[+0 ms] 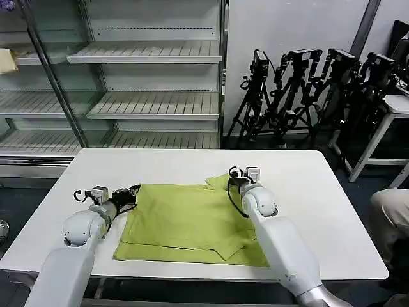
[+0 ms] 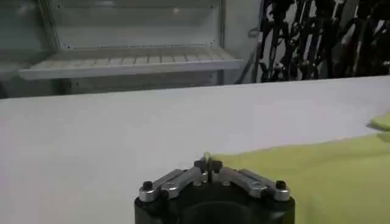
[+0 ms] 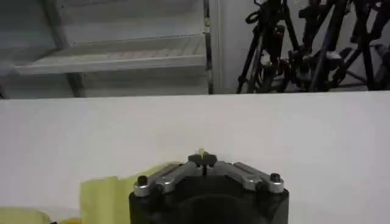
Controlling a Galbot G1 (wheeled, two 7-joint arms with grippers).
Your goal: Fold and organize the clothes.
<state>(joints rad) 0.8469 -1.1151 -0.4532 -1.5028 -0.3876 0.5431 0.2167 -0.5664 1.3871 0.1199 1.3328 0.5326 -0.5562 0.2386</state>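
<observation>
We note the left gripper (image 1: 133, 190) pinched on the far-left corner of one T-shirt (image 1: 185, 220), the right gripper (image 1: 234, 180) pinched on its far-right corner (a sliver of cloth between each pair of fingertips). The lime fabric, thin and soft, lies partly folded, roughly rectangular, mid white table (image 1: 319, 192).

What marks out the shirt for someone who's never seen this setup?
Start at the white table in front of the empty shelving. The T-shirt lies partly folded at its near middle, between the left gripper and right gripper. It is the only lime yellow-green item there.
</observation>
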